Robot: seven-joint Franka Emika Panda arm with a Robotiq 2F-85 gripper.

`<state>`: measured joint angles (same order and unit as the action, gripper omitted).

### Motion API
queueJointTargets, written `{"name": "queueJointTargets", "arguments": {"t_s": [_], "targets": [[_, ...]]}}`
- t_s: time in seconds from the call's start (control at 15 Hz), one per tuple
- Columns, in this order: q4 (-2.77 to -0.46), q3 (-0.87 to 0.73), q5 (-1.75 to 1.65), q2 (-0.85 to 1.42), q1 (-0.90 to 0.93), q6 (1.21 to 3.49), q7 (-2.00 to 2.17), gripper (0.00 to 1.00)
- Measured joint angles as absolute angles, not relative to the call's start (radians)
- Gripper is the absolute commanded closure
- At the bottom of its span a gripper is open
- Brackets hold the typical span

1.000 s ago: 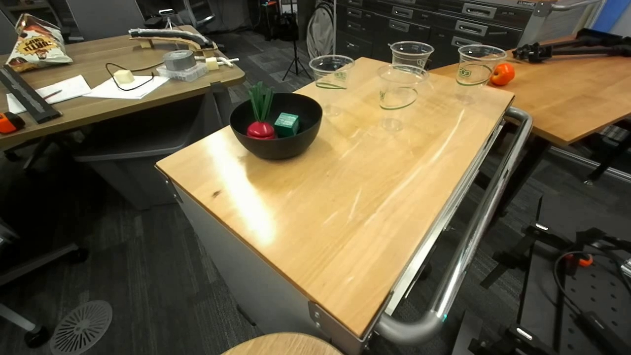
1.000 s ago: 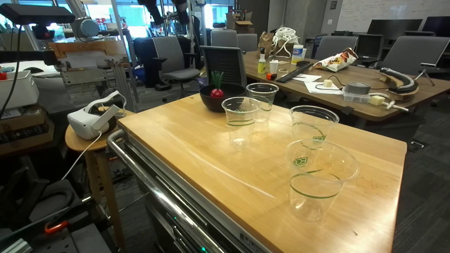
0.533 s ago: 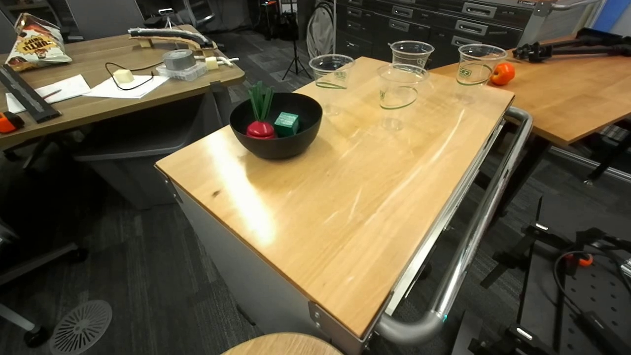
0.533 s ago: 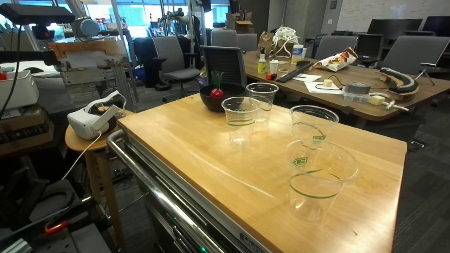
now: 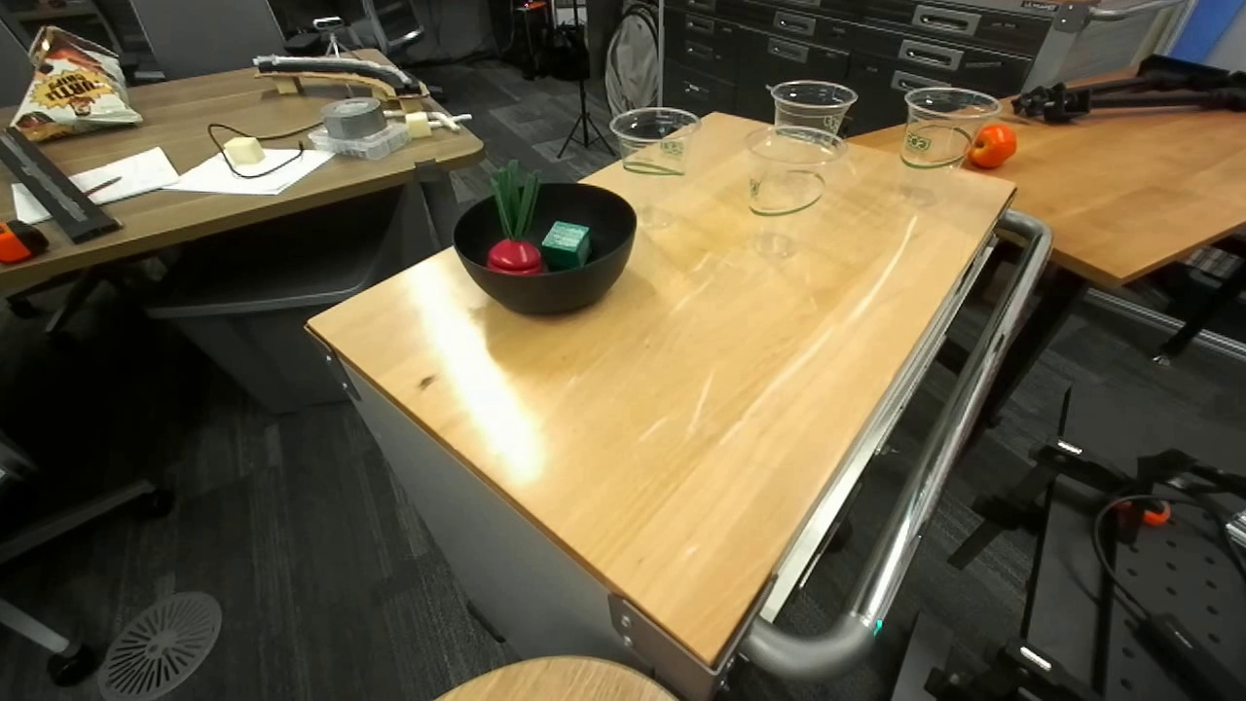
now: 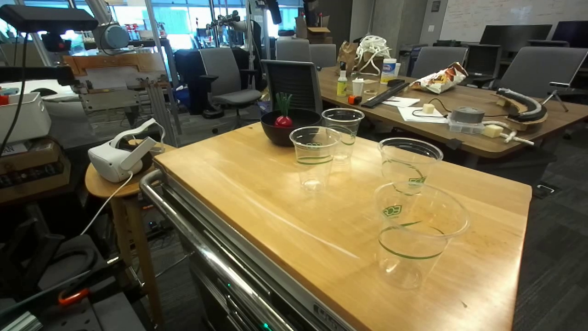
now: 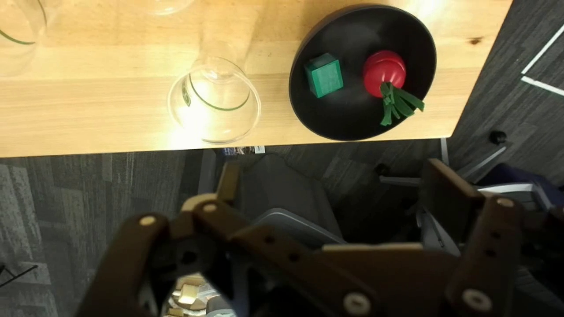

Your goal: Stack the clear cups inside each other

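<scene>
On the wooden tabletop (image 6: 229, 184), four clear cups (image 6: 315, 158) stand upright, ea. unstacked (one near the blk bowl (image 7: 348, 112), per wrist view), w/ my claw (image 7: 332, 176) spread wide, same view.

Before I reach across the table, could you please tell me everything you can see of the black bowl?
The bowl is round, deep and dull black, perhaps plastic, with a plain, wide-open rim and smooth curved sides narrowing toward the base. It stands upright on the wooden tabletop, near an edge. Inside lie a red radish, whose green leaves rise above the rim, and a small green block. The gripper is not touching it.
</scene>
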<state>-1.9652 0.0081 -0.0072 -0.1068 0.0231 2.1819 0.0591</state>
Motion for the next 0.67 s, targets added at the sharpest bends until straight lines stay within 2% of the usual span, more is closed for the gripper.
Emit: {"name": "queueJointTargets", "arguments": {"t_s": [0.67], "targets": [[-1.797,0.007,-0.014,0.161,0.010,2.104,0.021,0.00]]}}
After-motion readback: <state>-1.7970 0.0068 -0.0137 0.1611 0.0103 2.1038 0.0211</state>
